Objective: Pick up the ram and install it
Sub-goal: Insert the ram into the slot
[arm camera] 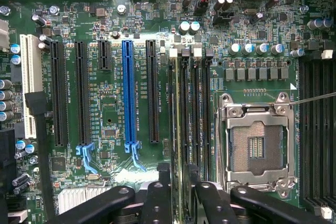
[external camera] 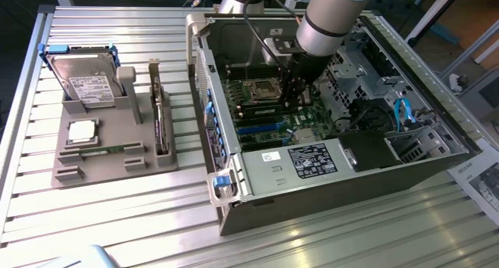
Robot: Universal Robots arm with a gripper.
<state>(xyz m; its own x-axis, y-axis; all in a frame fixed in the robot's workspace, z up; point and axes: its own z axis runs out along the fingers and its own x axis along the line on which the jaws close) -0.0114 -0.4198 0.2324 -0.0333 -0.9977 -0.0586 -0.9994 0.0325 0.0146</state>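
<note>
Black-fingered gripper (arm camera: 178, 184) straddles the long, thin green ram (arm camera: 178, 108), edge-on at black memory slots (arm camera: 195, 108) just beside the square silver processor socket (arm camera: 257, 142).

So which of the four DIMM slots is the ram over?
The DIMM slot farthest from the CPU socket, beside the black expansion slot; the ram between the gripper's open fingers stands edge-on along it.

No text could be read; hard drive (external camera: 92, 84) sticker print was too small; power supply (external camera: 314, 160) black label likewise; white silkscreen beside motherboard (arm camera: 115, 108) slots was illegible; printed sheet (external camera: 482, 183) at tabletop's edge was blurred.
</note>
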